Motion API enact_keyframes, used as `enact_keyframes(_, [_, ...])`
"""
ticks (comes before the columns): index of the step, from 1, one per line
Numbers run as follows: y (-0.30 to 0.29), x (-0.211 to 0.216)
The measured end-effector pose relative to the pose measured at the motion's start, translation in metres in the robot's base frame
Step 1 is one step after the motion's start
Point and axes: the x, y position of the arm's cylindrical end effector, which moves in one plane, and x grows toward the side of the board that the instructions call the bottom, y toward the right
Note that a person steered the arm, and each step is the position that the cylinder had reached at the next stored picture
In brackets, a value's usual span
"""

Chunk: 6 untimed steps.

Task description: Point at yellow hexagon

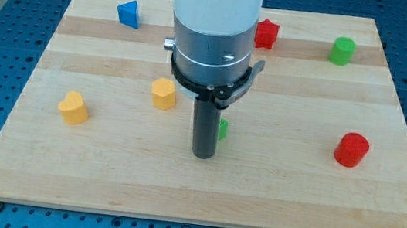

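Camera view: my tip [203, 155] sits right of yellow hexagon [163, 93].

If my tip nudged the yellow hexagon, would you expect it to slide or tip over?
The yellow hexagon looks squat and flat-based, so it would probably slide, not roll or tip. It appears rigid. An off-centre push from my tip might turn it on the smooth wooden board.
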Motion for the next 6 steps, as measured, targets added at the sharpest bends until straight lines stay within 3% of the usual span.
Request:
enact_keyframes(2, [-0.073, -0.005])
enact_keyframes(3, [-0.081, -0.028])
enact_keyframes(5, [-0.042, -0.033])
enact_keyframes(6, [-0.028, -0.058])
